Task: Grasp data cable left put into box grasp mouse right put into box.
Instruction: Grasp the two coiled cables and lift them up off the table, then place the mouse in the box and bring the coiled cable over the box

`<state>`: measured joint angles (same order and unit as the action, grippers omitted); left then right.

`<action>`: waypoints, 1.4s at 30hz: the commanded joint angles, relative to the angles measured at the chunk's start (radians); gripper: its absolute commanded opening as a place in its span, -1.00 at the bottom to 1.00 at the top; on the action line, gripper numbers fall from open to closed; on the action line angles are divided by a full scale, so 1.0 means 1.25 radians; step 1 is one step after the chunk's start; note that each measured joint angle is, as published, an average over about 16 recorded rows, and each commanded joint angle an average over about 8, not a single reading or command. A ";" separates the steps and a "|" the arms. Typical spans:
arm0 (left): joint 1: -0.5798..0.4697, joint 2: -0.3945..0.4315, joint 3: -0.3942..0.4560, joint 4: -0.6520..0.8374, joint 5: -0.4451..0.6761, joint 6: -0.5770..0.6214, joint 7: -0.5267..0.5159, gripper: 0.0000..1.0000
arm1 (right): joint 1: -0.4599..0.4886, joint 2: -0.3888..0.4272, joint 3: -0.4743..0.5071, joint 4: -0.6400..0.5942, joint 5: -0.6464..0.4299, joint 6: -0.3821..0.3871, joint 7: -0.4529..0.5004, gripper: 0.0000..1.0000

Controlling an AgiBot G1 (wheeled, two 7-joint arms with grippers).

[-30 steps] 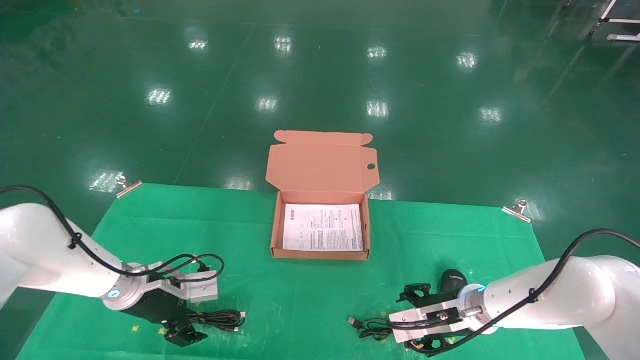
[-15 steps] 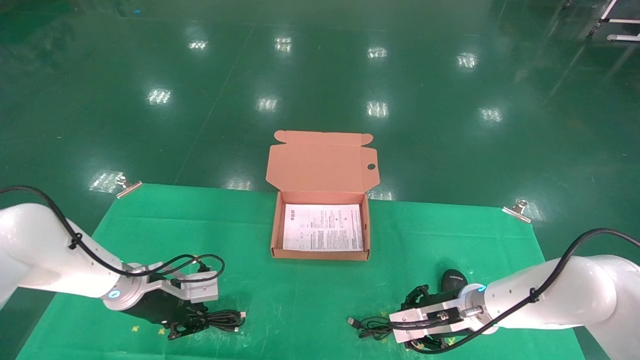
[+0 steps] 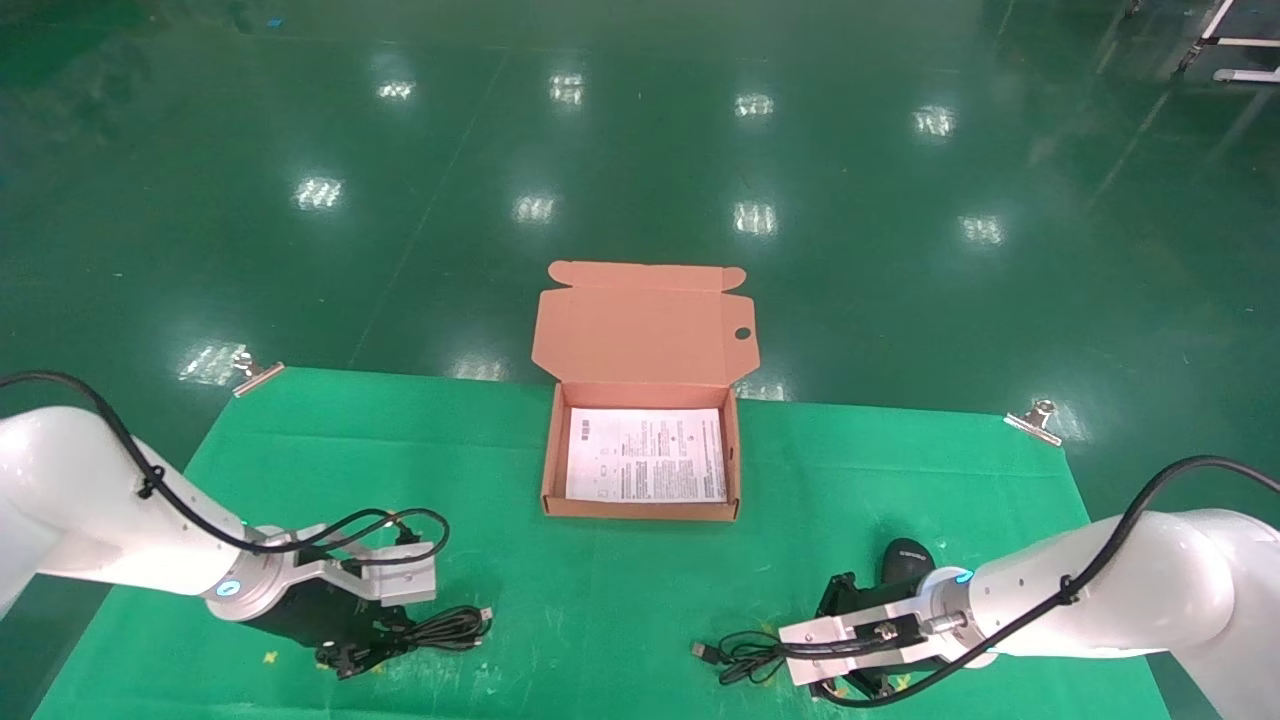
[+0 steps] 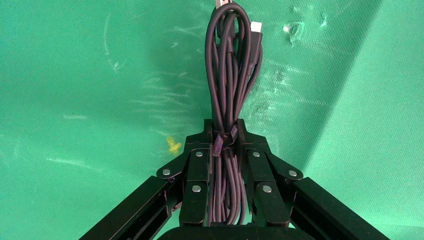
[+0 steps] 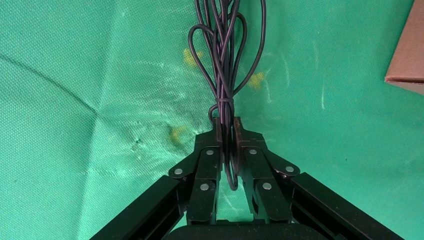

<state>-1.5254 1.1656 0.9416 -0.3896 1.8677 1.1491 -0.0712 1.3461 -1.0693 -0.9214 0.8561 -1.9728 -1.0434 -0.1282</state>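
The left gripper (image 4: 224, 142) is clamped on the bundled black data cable (image 4: 231, 75) low over the green cloth (image 3: 560, 620), near-left of the open salmon-orange cardboard box (image 3: 548, 470). The right gripper (image 5: 226, 131) pinches the thin black cord (image 5: 225, 55) of the black oval mouse (image 3: 904, 558), which sits near-right on the cloth.

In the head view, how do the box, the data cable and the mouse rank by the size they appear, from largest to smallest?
1. The box, with its open lid, is by far the largest.
2. The data cable, a slim bundle held by the left gripper.
3. The mouse, though the right arm partly hides it, so its rank below the cable is unsure.
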 commanded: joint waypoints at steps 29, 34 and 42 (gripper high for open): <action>-0.113 -0.137 -0.009 -0.458 0.139 -0.067 -0.180 -1.00 | 0.214 0.038 0.154 0.143 0.068 0.129 0.099 -1.00; -0.141 -0.110 -0.014 -0.465 0.169 -0.102 -0.197 -1.00 | 0.267 -0.038 0.162 0.070 0.091 0.161 0.040 -1.00; -0.193 -0.066 -0.020 -0.432 0.204 -0.156 -0.190 -1.00 | 0.328 -0.138 0.178 -0.069 0.146 0.199 -0.072 -1.00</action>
<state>-1.7635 1.0778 0.9138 -0.9324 2.1169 0.9570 -0.3097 1.7526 -1.2335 -0.6976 0.7793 -1.7907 -0.7998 -0.2156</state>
